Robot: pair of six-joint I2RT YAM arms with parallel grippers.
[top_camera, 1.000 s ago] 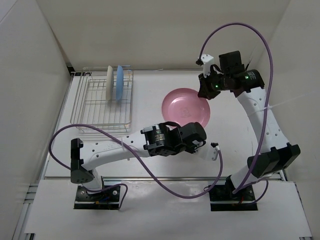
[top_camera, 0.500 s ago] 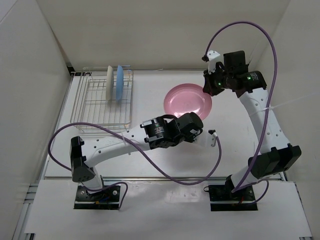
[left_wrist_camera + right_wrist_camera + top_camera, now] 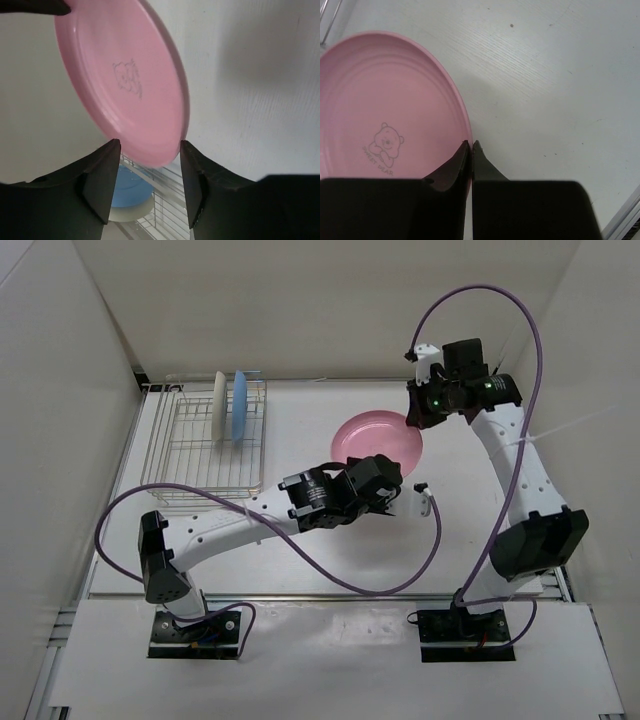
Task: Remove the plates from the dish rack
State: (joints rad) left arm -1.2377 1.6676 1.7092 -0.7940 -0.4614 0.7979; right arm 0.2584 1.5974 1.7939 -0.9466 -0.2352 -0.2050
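Note:
The pink plate (image 3: 378, 440) hangs tilted above the table's middle, bear mark showing (image 3: 385, 120). My right gripper (image 3: 413, 420) is shut on its far right rim (image 3: 471, 144). My left gripper (image 3: 380, 472) sits at the plate's near edge with jaws open (image 3: 150, 145); the plate's (image 3: 120, 85) lower edge lies just past the fingertips, not pinched. The cream-white plate (image 3: 219, 405) and light blue plate (image 3: 240, 405) stand upright in the far right end of the dish rack (image 3: 195, 455). Both also show beyond my left fingers: blue plate (image 3: 131, 187), cream-white plate (image 3: 130, 212), rack wires (image 3: 165, 210).
White walls close in the table at the left, back and right. Purple cables loop from both arms over the near table. The rack stands at the far left, against the left wall.
My left gripper has opened off the pink plate's near edge. The right gripper keeps its hold on the rim, and the plate has shifted slightly toward the back right.

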